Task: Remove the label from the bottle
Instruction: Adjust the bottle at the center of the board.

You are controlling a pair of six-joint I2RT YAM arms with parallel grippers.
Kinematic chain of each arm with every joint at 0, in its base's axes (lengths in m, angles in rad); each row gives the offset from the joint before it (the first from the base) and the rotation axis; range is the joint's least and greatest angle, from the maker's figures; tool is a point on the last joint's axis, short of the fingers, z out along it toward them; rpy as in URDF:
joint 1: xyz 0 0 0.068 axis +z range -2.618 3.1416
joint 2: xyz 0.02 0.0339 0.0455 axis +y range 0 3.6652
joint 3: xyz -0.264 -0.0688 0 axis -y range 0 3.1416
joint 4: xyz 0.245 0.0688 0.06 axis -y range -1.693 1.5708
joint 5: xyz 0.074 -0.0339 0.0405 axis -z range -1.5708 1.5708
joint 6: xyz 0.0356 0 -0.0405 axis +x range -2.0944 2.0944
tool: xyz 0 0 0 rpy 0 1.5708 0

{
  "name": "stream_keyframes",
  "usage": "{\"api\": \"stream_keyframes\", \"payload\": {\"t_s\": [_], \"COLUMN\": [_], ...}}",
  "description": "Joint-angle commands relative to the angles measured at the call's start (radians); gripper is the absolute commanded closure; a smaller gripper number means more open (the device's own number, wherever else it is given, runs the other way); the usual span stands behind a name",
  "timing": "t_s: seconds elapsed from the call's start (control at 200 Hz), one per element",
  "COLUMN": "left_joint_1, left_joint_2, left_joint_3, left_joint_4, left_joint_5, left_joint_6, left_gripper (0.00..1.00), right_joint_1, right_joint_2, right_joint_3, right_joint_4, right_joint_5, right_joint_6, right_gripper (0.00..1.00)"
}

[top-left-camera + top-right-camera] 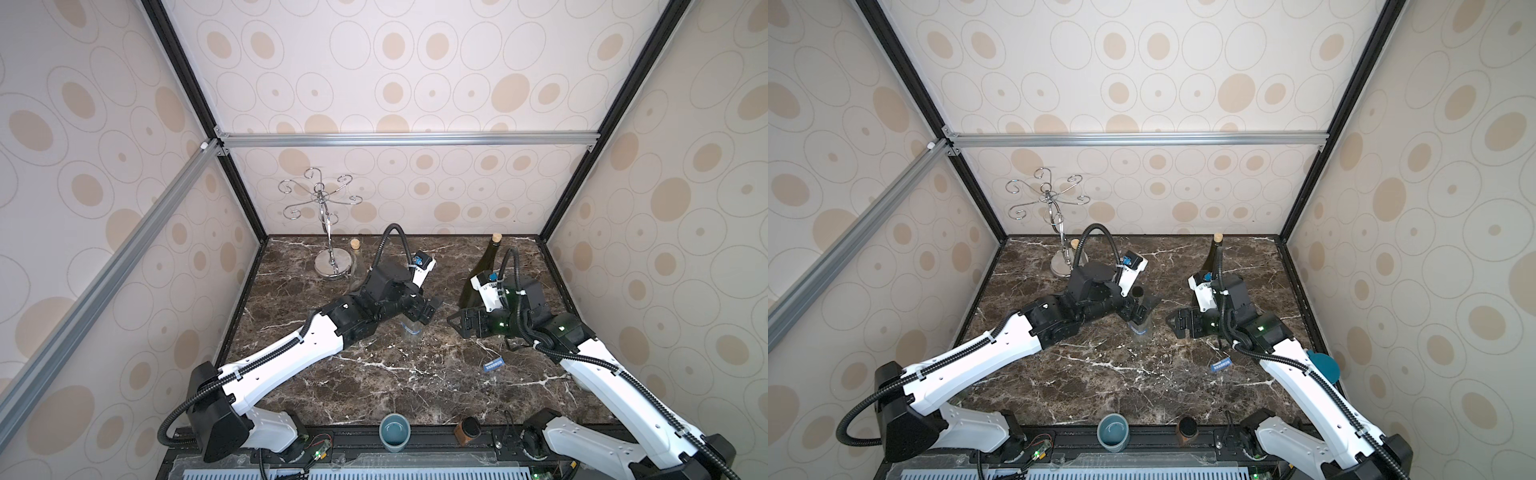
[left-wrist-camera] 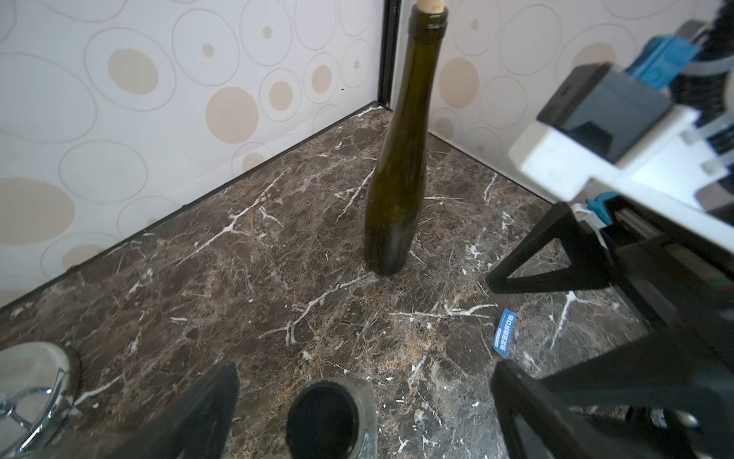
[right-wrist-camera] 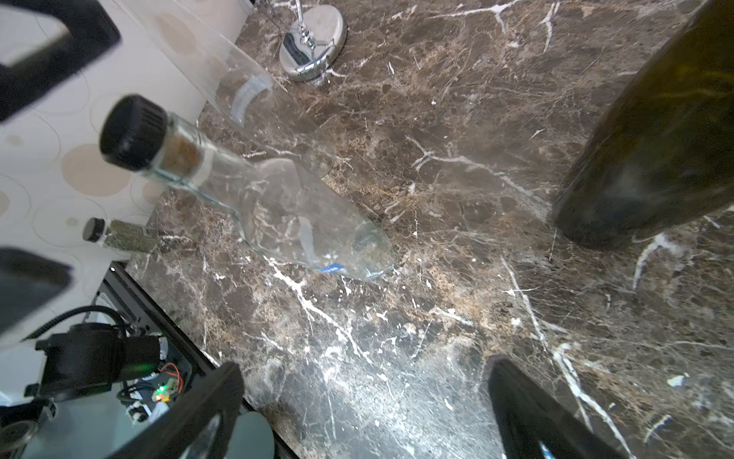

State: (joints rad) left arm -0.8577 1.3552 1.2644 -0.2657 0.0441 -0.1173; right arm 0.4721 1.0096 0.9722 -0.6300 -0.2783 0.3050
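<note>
Two claws stand wide open and neither holds anything. The left gripper (image 2: 365,369) straddles the black cap (image 2: 323,417) of the clear bottle (image 3: 278,210), with a gap on either side of it. The right gripper (image 3: 363,365) hangs over bare table (image 1: 374,386), nothing between its fingers.

Location of task items: the clear bottle stands upright near the middle of the table. The label (image 1: 494,365), a small blue strip with white print, lies flat on the stone just beside the right arm and well apart from the bottle. A small blue scrap (image 3: 329,269) shows at the bottle's base; whether it is leftover label I cannot tell.

Risks, as judged:
- The bottle is unsupported. A sideways withdrawal of the left claw could clip the cap and topple it.
- Smooth glass on polished marble offers little friction. A nudge would slide the bottle, and once down its round body would roll.
- The right arm sits near the loose label and could drag or re-stick it if adhesive faces up.
- If the scrap is label, the job is incomplete.

Materials: the bottle is thin clear glass with sloping shoulders, a cork stopper and a ribbed plastic cap. The table is glossy dark brown marble with white veins. The green bottle (image 2: 397,190) is dark glass, tall and tapering, and stands near the back corner.
</note>
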Motion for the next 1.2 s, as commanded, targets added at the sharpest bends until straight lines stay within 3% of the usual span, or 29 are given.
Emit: {"api": "stream_keyframes", "payload": {"t_s": [0.0, 0.36, 0.74, 1.196], "left_joint_1": [0.048, 0.201, 0.244, 0.245], "left_joint_2": [-0.039, -0.023, 0.049, 0.114], "left_joint_3": [-0.015, -0.030, -0.010, 0.015], "left_joint_4": [-0.017, -0.025, -0.012, -0.016], "left_joint_5": [0.179, 0.505, 0.543, 0.556], "left_joint_6": [0.136, 0.247, 0.284, 0.304], "left_gripper": [0.00, 0.01, 0.03, 0.15], "right_joint_1": [0.018, 0.139, 0.140, 0.090], "right_joint_2": [-0.012, 0.040, 0.044, 0.029], "right_joint_3": [0.028, 0.035, 0.001, -0.035], "right_joint_4": [-0.074, -0.041, 0.039, 0.090], "right_joint_5": [0.021, 0.086, 0.062, 0.019], "right_joint_6": [-0.070, -0.046, -0.020, -0.004], "right_gripper": [0.01, 0.02, 0.02, 0.01]}}
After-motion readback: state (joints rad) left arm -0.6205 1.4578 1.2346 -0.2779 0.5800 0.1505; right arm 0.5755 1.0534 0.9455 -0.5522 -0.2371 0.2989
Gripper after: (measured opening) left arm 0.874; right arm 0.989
